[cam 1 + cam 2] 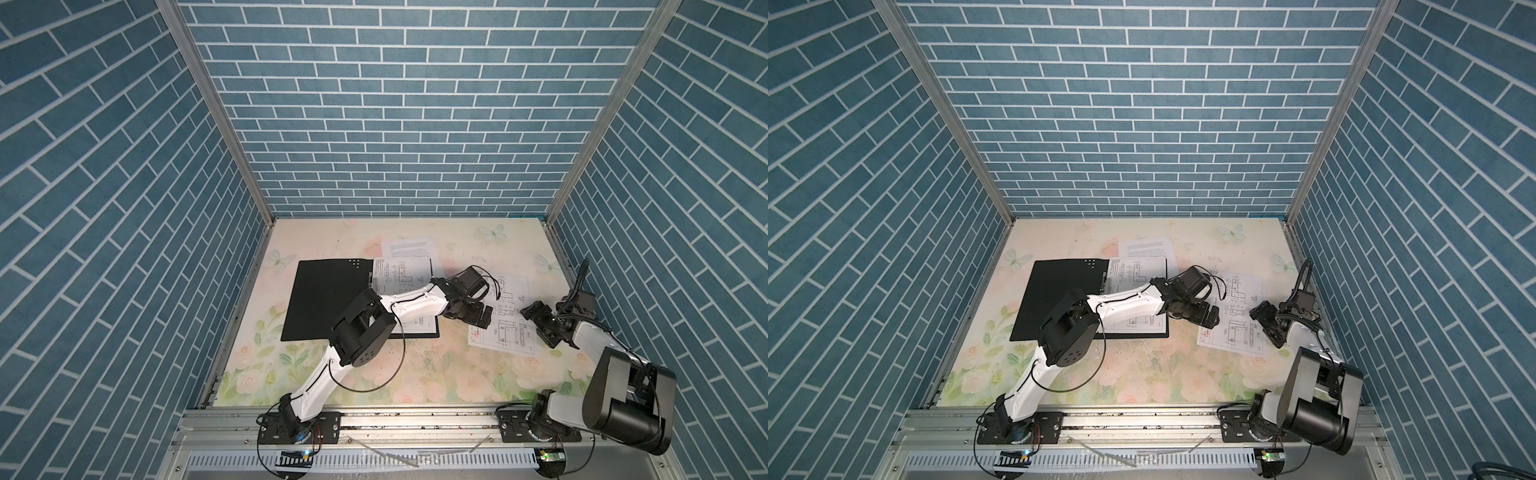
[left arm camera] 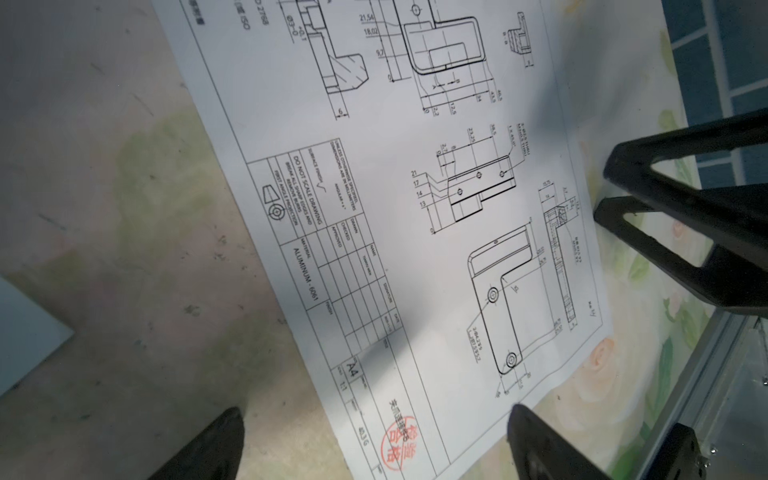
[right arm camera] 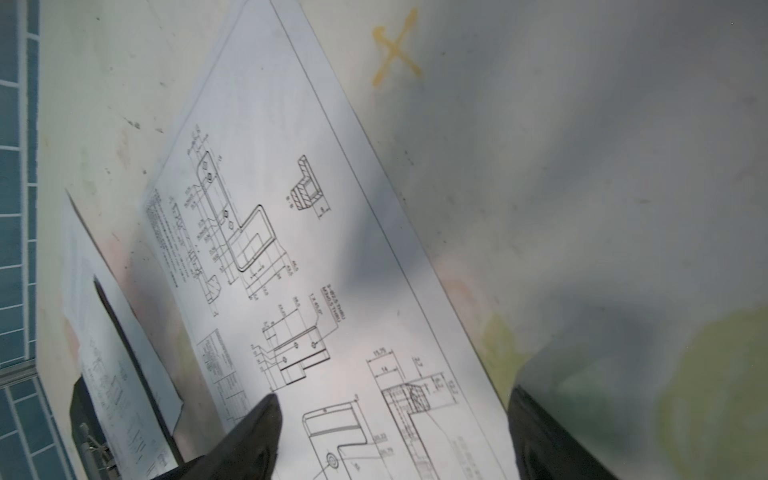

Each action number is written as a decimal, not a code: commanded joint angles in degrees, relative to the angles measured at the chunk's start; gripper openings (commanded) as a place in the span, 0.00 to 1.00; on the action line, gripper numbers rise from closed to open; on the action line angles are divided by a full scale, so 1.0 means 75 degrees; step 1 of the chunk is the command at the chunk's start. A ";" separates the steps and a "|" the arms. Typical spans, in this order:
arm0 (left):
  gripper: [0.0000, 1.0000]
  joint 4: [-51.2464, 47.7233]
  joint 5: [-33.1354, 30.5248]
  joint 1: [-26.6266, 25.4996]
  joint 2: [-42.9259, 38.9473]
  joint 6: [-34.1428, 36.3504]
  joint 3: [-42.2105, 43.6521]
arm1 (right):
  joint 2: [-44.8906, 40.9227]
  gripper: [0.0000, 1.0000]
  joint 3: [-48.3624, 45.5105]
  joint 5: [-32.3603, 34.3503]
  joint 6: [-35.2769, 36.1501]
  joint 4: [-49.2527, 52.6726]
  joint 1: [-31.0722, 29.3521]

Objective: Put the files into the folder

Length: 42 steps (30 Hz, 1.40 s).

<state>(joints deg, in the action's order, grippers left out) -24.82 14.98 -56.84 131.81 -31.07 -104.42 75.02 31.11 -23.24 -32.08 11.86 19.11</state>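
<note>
On the table point(image 1: 374, 374), toward 9 o'clock from centre in both top views, the folder point(image 1: 324, 299) lies open, black inside up. The filed drawing point(image 1: 399, 276) rests on its 3 o'clock half, partly hidden by my left arm. At 12 o'clock of that half lies the text sheet point(image 1: 409, 247); whether its near edge sits under the folder, I cannot tell. The loose drawing point(image 1: 505, 332) lies flat toward 3 o'clock, outside the folder. My left gripper point(image 1: 484, 316) stands at its 9 o'clock edge, jaws wide apart, holding nothing. My right gripper point(image 1: 534, 322) stands at its 3 o'clock edge, jaws likewise spread, empty. Contact with the paper: not determinable from either wrist view.
</note>
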 commanded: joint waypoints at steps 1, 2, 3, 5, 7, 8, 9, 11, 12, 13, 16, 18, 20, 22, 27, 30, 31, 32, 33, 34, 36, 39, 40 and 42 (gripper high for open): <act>1.00 -0.0406 0.0152 -0.0039 0.0298 0.0053 -0.0165 | 0.0340 0.82 -0.0200 -0.0629 0.0066 0.0232 -0.0004; 1.00 -0.0383 0.0186 -0.0039 0.0330 0.0041 -0.0183 | 0.0383 0.81 -0.0217 -0.0688 0.0078 0.0254 -0.0002; 1.00 -0.0382 0.0219 -0.0039 0.0357 0.0021 -0.0186 | 0.0423 0.80 -0.0233 -0.0790 0.0092 0.0271 -0.0002; 1.00 -0.0425 0.0297 -0.0039 0.0435 -0.0003 -0.0259 | 0.0484 0.78 -0.0263 -0.0974 0.0094 0.0295 -0.0012; 1.00 -0.0552 0.0410 -0.0036 0.0582 0.0006 -0.0424 | 0.0507 0.77 -0.0338 -0.1178 0.0041 0.0256 -0.0010; 1.00 -0.0606 0.0448 -0.0027 0.0650 -0.0011 -0.0483 | 0.0509 0.76 -0.0352 -0.1244 0.0023 0.0246 -0.0011; 0.99 -0.0626 0.0498 -0.0016 0.0710 -0.0034 -0.0537 | 0.0509 0.76 -0.0374 -0.1302 0.0000 0.0246 -0.0015; 1.00 -0.0604 0.0577 -0.0004 0.0791 -0.0085 -0.0585 | 0.0497 0.75 -0.0416 -0.1383 -0.0042 0.0232 -0.0006; 1.00 -0.0588 0.0592 0.0007 0.0814 -0.0102 -0.0579 | 0.0497 0.75 -0.0433 -0.1439 -0.0069 0.0203 -0.0006; 1.00 -0.0576 0.0608 0.0015 0.0840 -0.0128 -0.0575 | 0.0508 0.74 -0.0456 -0.1481 -0.0093 0.0187 -0.0006; 1.00 -0.0563 0.0633 0.0049 0.0879 -0.0167 -0.0554 | 0.0571 0.73 -0.0492 -0.1611 -0.0130 0.0181 -0.0017; 1.00 -0.0558 0.0628 0.0063 0.0875 -0.0165 -0.0536 | 0.0567 0.73 -0.0538 -0.1597 -0.0130 0.0158 -0.0021; 1.00 -0.0557 0.0609 0.0068 0.0871 -0.0170 -0.0516 | 0.0528 0.72 -0.0528 -0.1562 -0.0102 0.0218 -0.0017; 1.00 -0.0570 0.0557 0.0095 0.0807 -0.0170 -0.0449 | 0.0278 0.72 -0.0378 -0.1259 -0.0008 0.0522 -0.0012; 1.00 -0.0495 0.0292 0.0122 0.0494 -0.0111 -0.0217 | -0.0439 0.77 0.0157 -0.0107 0.0227 0.1210 -0.0006; 1.00 -0.0452 0.0203 0.0109 0.0379 -0.0089 -0.0138 | -0.0483 0.79 0.0432 0.0442 0.0483 0.1463 0.0029; 1.00 -0.0452 0.0172 0.0102 0.0375 -0.0061 -0.0137 | -0.0417 0.79 0.0484 0.0493 0.0514 0.1465 0.0045; 1.00 -0.0463 0.0178 0.0100 0.0384 -0.0052 -0.0121 | -0.0347 0.79 0.0513 0.0557 0.0515 0.1437 0.0058; 1.00 -0.0475 0.0182 0.0099 0.0384 -0.0023 -0.0131 | -0.0258 0.79 0.0505 0.0627 0.0515 0.1394 0.0056; 1.00 -0.0488 0.0175 0.0090 0.0411 -0.0015 -0.0132 | -0.0169 0.79 0.0479 0.0650 0.0503 0.1301 0.0055; 0.99 -0.0499 0.0183 0.0065 0.0431 0.0005 -0.0121 | 0.0054 0.79 0.0428 0.0601 0.0514 0.1185 0.0059; 1.00 -0.0441 0.0280 0.0051 0.0459 0.0010 -0.0104 | 0.0377 0.79 0.0453 0.0447 0.0507 0.1055 0.0047; 1.00 -0.0447 0.0325 0.0055 0.0482 0.0012 -0.0131 | 0.0450 0.79 0.0453 0.0417 0.0493 0.1000 0.0038; 1.00 -0.0487 0.0364 0.0054 0.0523 0.0024 -0.0196 | 0.0591 0.79 0.0511 0.0433 0.0508 0.1007 0.0047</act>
<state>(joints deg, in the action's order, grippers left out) -24.71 18.04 -56.38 134.32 -31.29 -107.28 77.06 34.39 -20.99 -29.67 18.20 19.40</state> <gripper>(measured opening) 0.995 0.790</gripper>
